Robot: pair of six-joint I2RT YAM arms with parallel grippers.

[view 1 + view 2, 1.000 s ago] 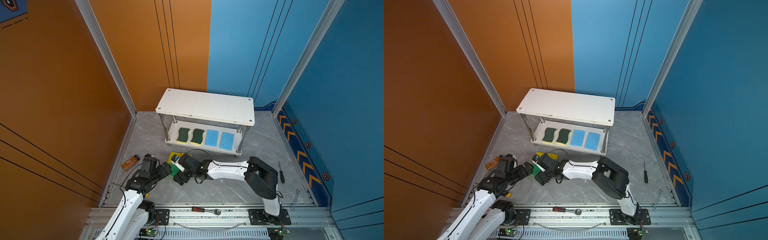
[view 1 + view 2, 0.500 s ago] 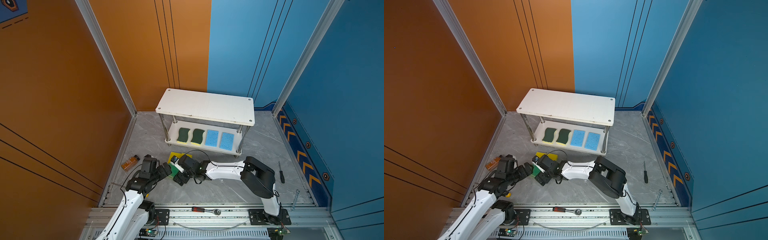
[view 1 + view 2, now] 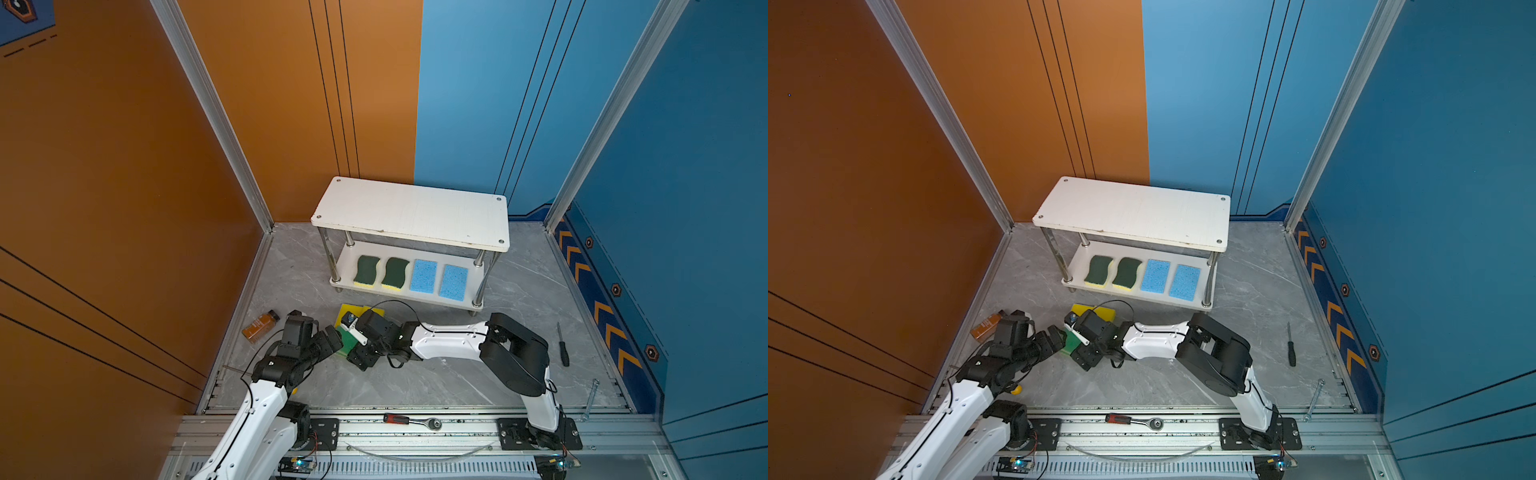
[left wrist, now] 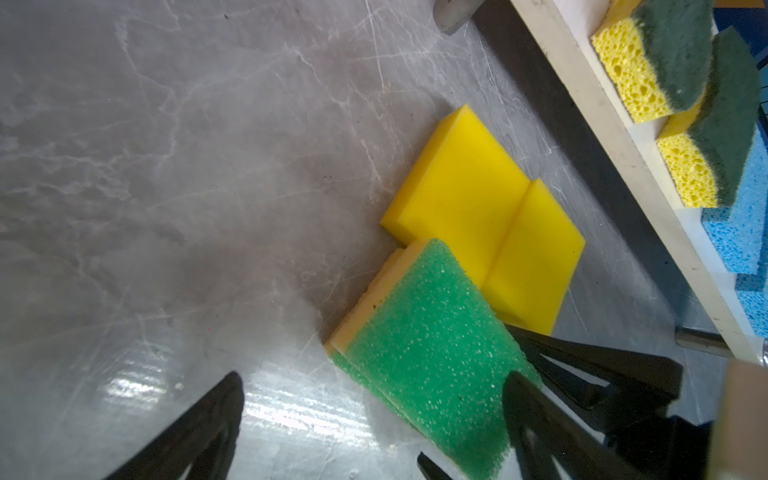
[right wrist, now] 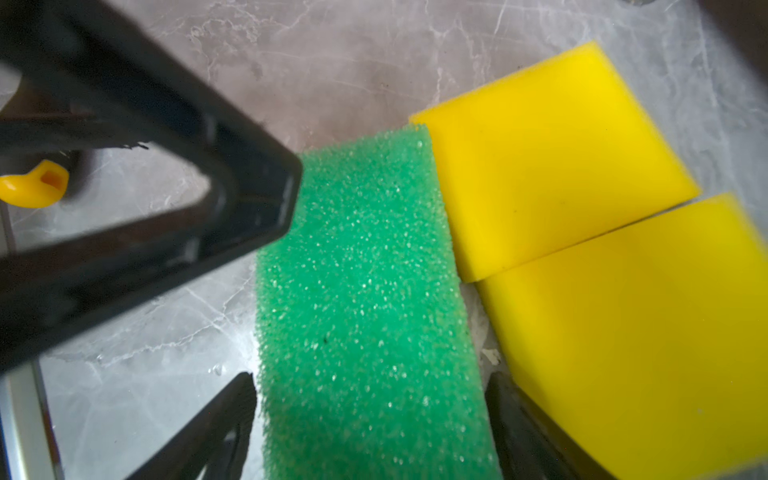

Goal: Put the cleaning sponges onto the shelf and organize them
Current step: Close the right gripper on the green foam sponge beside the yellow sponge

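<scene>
A light-green-topped sponge (image 5: 365,291) lies on the grey floor on top of a second one, next to two plain yellow sponges (image 4: 453,195) (image 4: 532,266). My right gripper (image 5: 370,386) stands astride the green sponge, open, its fingers close to both long sides. My left gripper (image 4: 374,377) is wide open and faces it from the opposite end, one finger (image 5: 257,187) over the sponge's corner. In both top views the two grippers meet at the green sponge (image 3: 347,337) (image 3: 1073,340). The shelf (image 3: 415,212) holds two dark-green sponges (image 3: 366,270) and two blue ones (image 3: 424,276) on its lower board.
A brown bottle (image 3: 261,326) lies by the left wall. A screwdriver (image 3: 562,347) and a metal rod (image 3: 590,399) lie at the right. A ratchet (image 3: 411,420) rests on the front rail. A small yellow piece (image 3: 1016,389) sits under the left arm.
The right gripper's jaws have narrowed around the green sponge and the right arm's elbow has shifted slightly left. The left arm has not moved.
</scene>
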